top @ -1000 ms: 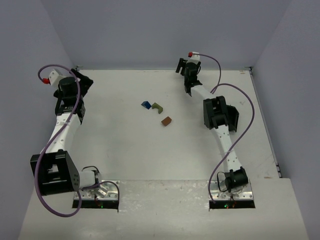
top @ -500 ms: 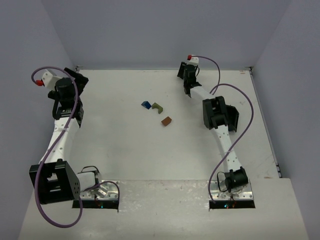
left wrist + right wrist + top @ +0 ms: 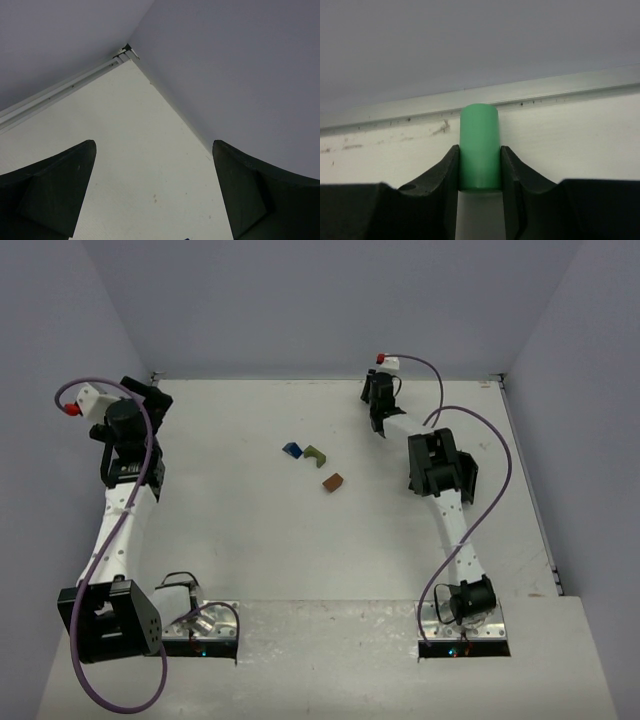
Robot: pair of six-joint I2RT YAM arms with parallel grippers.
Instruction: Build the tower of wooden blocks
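Right gripper (image 3: 479,172) is pinched on the mint-green cylinder (image 3: 479,132), which stands upright by the desk's (image 3: 240,530) far edge, well right of the olive block (image 3: 316,453). Blue block (image 3: 291,449) sits just left of the olive block, brown-orange block (image 3: 333,482) near it on the arm side. Left gripper (image 3: 155,192) is wide open and empty, far left of the olive block. Since a second ago the three blocks are unmoved and the left arm has swung further left.

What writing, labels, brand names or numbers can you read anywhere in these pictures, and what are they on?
None can be read.
Blue block, olive block, brown block: plain paint, no marks visible.
Green cylinder held in the right gripper: plain, no print.
Left arm, right arm, table: no legible label; any print there is too small to tell.
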